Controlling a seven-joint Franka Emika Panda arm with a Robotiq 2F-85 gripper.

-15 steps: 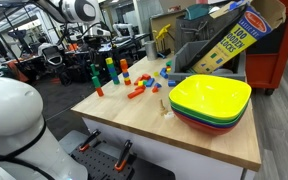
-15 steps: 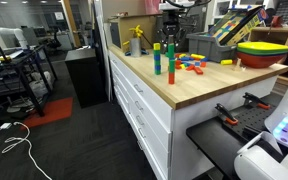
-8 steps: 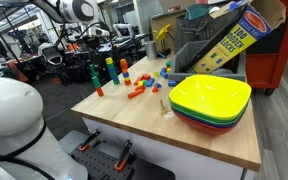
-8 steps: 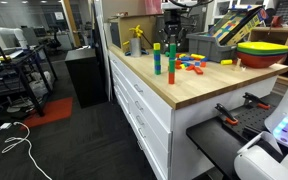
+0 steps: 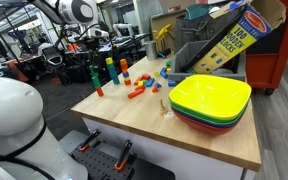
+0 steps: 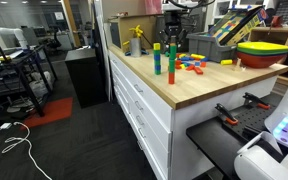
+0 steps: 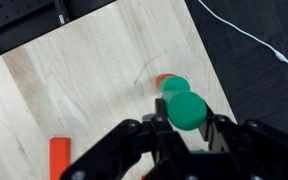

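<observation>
Showing the tabletop (image 7: 74, 70), near whose edge a block stack (image 7: 170, 84) stands; the hand (image 7: 189, 122) straddles its green top block (image 7: 189, 106) — pinching it. Risk: a sideways nudge could topple the stack, perhaps off the edge.

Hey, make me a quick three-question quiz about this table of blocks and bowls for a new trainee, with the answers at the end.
1. True or false: the top bowl of the stack is yellow.
2. In the wrist view, what stands between the fingers of the gripper? A) a green cylinder B) a blue cube C) a red ball
3. Fill in: the block lying flat on the wood near the wrist view's lower left is ____.
Key: 1 true; 2 A; 3 orange-red.
</observation>
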